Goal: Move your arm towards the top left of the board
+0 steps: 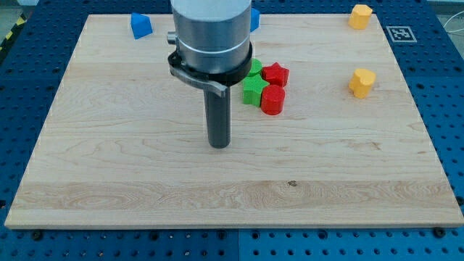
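Note:
My tip (219, 144) rests on the wooden board (109, 159) near its middle, a little left of centre. A cluster of blocks lies up and to the right of it: a green block (253, 90), another green block (254, 68) partly hidden by the arm, a red star-shaped block (275, 73) and a red cylinder (272, 100). The tip is apart from them. A blue block (141, 25) sits near the view's top left. The board's top-left corner (90, 18) lies to the left of it.
A second blue block (255, 19) peeks out behind the arm at the top. A yellow block (359, 15) sits at the top right and a yellow heart-like block (362, 82) at the right. The arm's grey body (212, 32) hides the top centre.

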### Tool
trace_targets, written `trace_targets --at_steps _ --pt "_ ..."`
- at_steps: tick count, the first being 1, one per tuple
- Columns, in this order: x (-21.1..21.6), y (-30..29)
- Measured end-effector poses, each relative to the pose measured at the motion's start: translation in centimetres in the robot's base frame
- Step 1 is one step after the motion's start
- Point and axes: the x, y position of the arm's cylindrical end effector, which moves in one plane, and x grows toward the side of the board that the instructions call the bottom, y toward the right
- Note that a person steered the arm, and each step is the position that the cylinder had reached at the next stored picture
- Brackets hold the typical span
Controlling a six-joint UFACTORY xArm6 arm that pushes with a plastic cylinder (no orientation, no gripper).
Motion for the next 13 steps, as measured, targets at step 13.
trace_targets --at_steps 13 --pt "-20.0 -23.7"
